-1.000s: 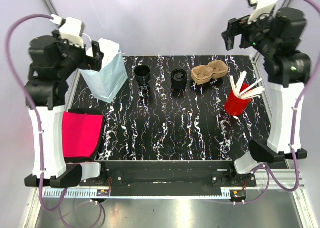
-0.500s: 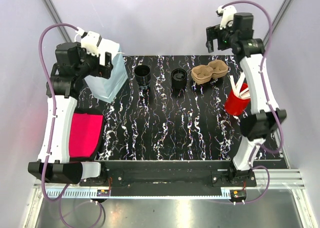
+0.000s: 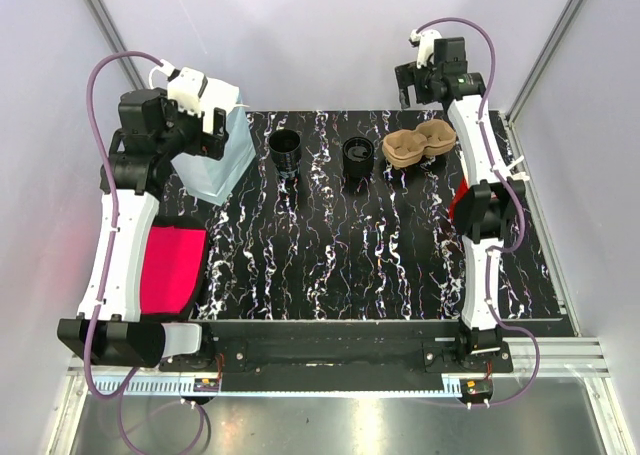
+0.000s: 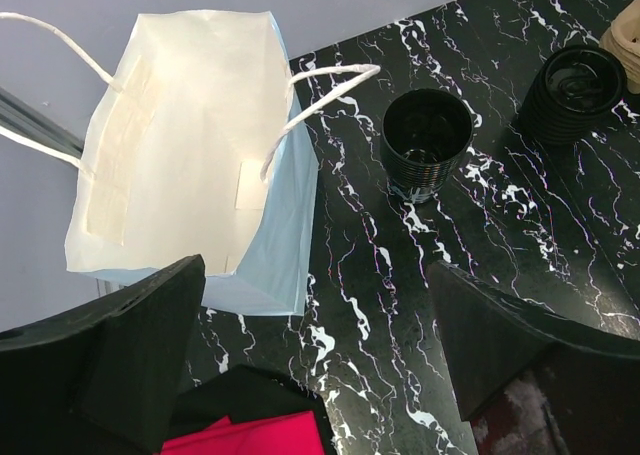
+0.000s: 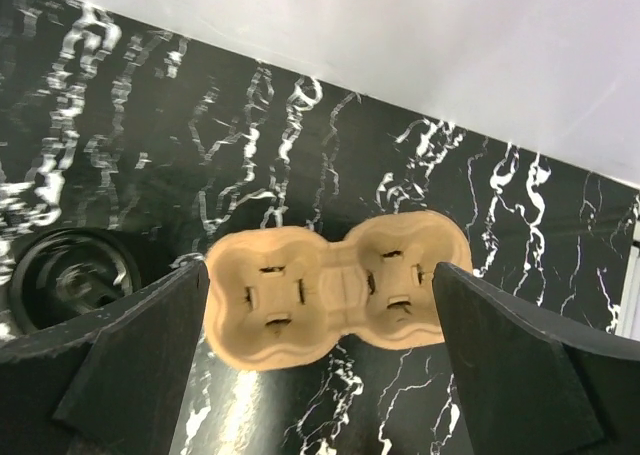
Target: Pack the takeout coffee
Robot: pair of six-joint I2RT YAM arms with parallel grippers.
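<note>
Below our right gripper (image 5: 320, 273), whose jaws stand wide apart and empty, the cardboard cup carrier (image 5: 335, 295) lies flat near the far edge of the table (image 5: 120, 155), its long axis running finger to finger. Our left gripper (image 4: 315, 267), equally spread, hangs above the paper bag (image 4: 190, 145), mouth upward.

Left claw (image 4: 316, 310), right claw (image 5: 320, 305): spread wide

Lab test booth (white walls (image 3: 300, 35), aluminium base rail (image 3: 340, 373))
</note>
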